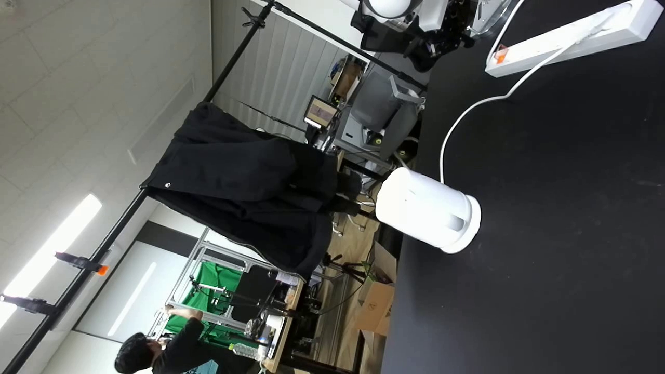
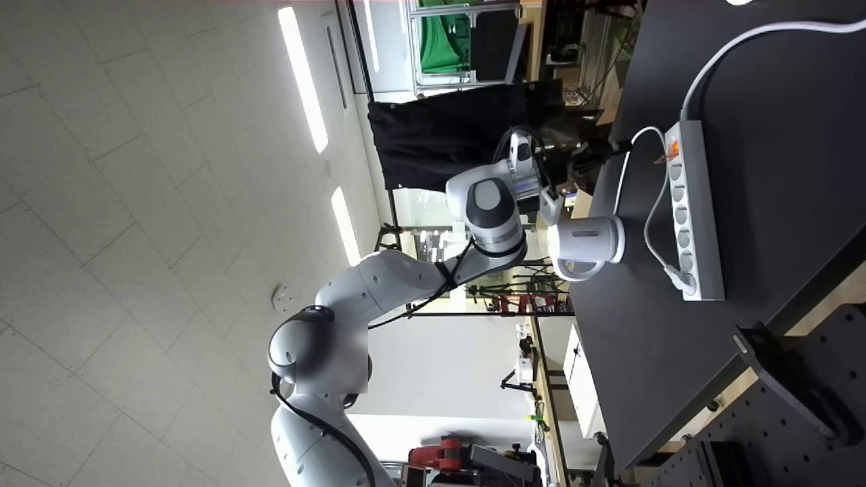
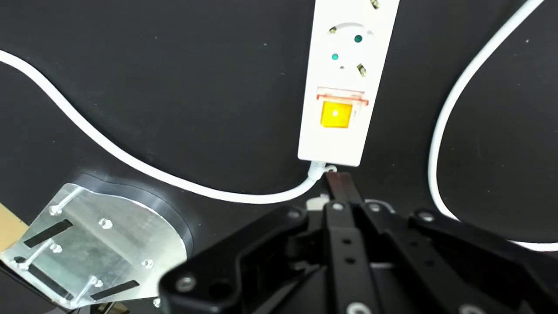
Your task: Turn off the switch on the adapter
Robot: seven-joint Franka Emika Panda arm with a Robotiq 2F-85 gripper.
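Note:
The adapter is a long white power strip lying on the black table, seen in both exterior views and in the wrist view. Its switch is near the cord end and looks bright yellow; it looks orange in an exterior view. A clear, red-edged flap stands up beside the switch. My gripper is shut with its fingertips together and nothing between them. In the wrist view its tips overlap the area just past the cord end. In an exterior view the gripper is above the table, apart from the switch.
A white electric kettle stands near the strip; it also shows in an exterior view. A plug sits in the strip's far socket. White cords curve over the table. A metal bracket plate is at the wrist view's lower left.

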